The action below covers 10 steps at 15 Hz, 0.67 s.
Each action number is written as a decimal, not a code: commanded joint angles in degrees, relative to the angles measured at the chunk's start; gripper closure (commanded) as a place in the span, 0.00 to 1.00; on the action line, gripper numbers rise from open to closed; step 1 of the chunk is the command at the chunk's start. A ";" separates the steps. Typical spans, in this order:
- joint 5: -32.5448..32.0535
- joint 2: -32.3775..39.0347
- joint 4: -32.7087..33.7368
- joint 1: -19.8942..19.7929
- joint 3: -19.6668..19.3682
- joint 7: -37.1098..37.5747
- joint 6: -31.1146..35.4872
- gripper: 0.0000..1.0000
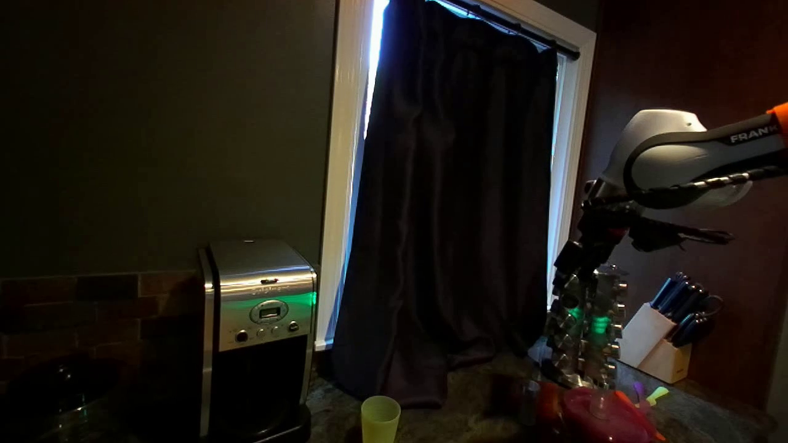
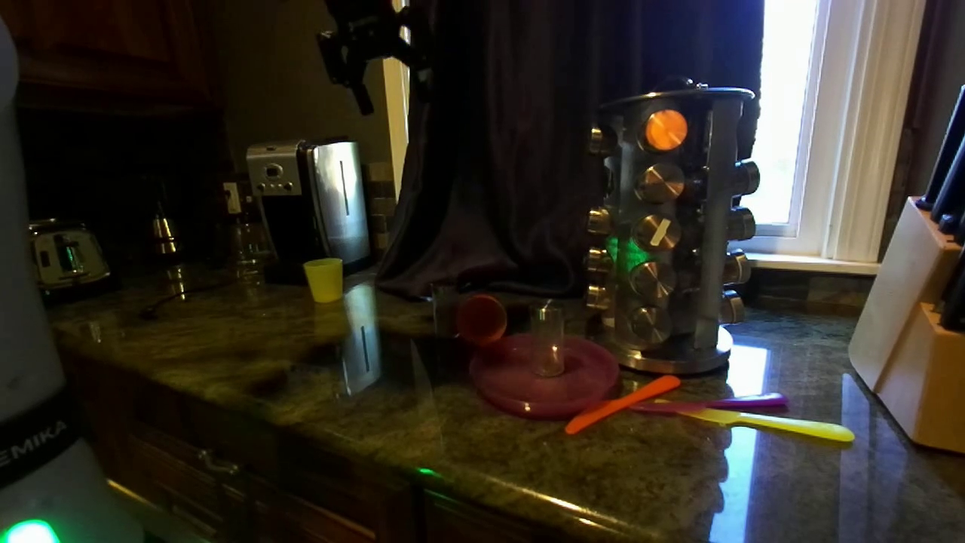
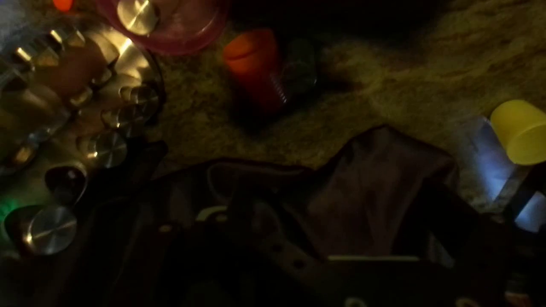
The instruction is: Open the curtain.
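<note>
Currently, the gripper (image 2: 396, 90) has fingers spread apart; curtain (image 1: 458, 203) hangs across most of the window (image 1: 340, 184), hem on counter (image 2: 264, 347).

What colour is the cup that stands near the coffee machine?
Yellow; the cup shows best in an exterior view.
</note>
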 commanded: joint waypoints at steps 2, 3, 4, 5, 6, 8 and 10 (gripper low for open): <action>-0.07 5.31 7.94 0.49 -8.67 -11.96 5.11 0.00; 0.67 6.42 9.72 1.33 -10.70 -14.87 5.30 0.00; 0.40 8.11 12.17 1.62 -12.47 -18.10 5.72 0.00; 1.50 9.24 14.33 2.79 -14.66 -21.41 5.52 0.00; 1.00 10.74 17.15 3.58 -16.85 -26.48 5.05 0.00; 4.04 13.33 21.81 6.12 -21.11 -33.11 3.72 0.00; 8.56 16.47 26.48 8.31 -25.19 -40.14 3.40 0.00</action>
